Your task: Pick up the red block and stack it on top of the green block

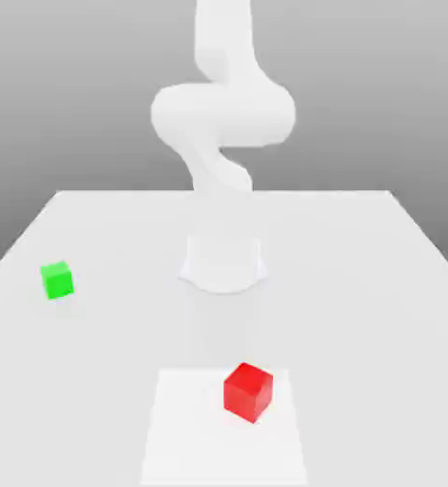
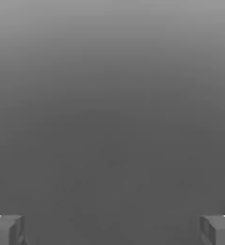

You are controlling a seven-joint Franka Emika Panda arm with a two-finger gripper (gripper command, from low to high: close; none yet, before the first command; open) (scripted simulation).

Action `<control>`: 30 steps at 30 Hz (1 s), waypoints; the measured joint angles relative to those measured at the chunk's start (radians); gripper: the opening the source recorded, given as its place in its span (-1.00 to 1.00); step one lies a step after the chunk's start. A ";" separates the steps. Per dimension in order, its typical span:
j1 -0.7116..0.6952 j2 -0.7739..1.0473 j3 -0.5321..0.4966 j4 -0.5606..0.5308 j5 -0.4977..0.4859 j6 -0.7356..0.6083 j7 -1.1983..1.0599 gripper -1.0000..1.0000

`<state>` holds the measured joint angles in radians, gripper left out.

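A plain white table [image 1: 379, 285] runs back to a grey, featureless backdrop; a slightly brighter white square patch [image 1: 185, 428] marks the near edge of it, and the white arm [image 1: 223, 114] rises from its round base [image 1: 223, 266] near the middle of the surface, bending high overhead.

Nothing of the task looks done yet. The red block [image 1: 247, 390] sits flat on the table at the near side, on the brighter patch, a little toward the exterior view's right of centre; the green block [image 1: 57, 280] sits flat on the table too, farther back and well off to the exterior view's left; the two are well apart, with the arm's base between and behind them; neither is touched by anything.

The gripper [image 2: 112, 229] shows in the hand view as two grey fingertips [image 2: 6, 229] at opposite sides of the picture, spread wide with nothing between them; it is open and empty, and beyond it there is just flat grey, no block.

So, as I judge it, every step is left: bringing the hand down over the red block, closing on it, lifting it, carrying it across to the green block, and setting it squarely on top; since the green block looks a little smaller than the red one, that last placing probably asks for care in centring.
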<state>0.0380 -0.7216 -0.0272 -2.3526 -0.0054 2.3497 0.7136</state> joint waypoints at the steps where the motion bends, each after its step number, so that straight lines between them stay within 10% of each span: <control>1: 0.017 0.038 -0.012 -0.025 -0.001 0.024 -0.043 0.00; 18: 0.206 0.672 -0.128 -0.426 0.004 0.419 -0.760 0.00; 25: 0.160 0.925 -0.056 -0.419 0.100 0.625 -0.875 0.00; 26: 0.149 0.951 -0.042 -0.415 0.110 0.647 -0.883 -1.00; 30: 0.149 0.951 -0.042 -0.415 0.109 0.645 -0.882 -1.00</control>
<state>0.1869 0.2291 -0.0694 -2.7678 0.1037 2.9946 -0.1681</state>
